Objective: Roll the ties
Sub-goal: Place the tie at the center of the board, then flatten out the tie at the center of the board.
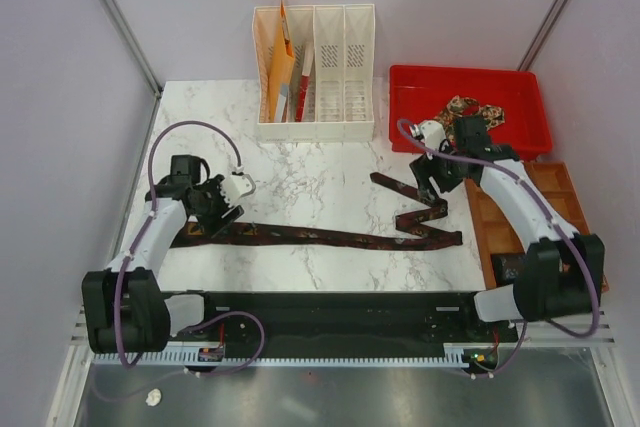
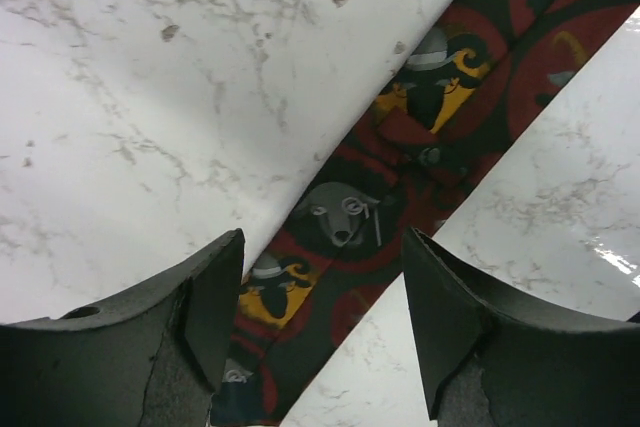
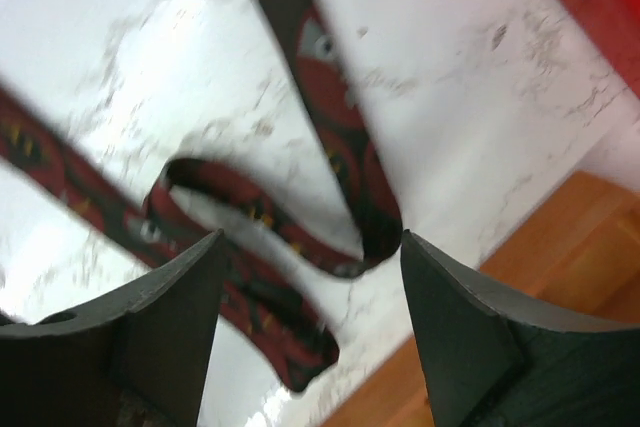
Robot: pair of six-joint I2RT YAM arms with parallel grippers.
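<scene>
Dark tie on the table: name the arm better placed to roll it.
Probably left: the open left hand straddles a flat, straight stretch of the tie; the right hand hangs over folded loops.

Bright even light; right wrist view blurs the tie (image 3: 325,97).

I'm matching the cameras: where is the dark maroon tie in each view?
Top external: dark maroon tie stretches across the near middle, folded back at its right end.
Left wrist: tie runs diagonally, lower left to upper right.
Right wrist: tie in looped folds, centre-left.
Shared landmark: white marble tabletop.
</scene>
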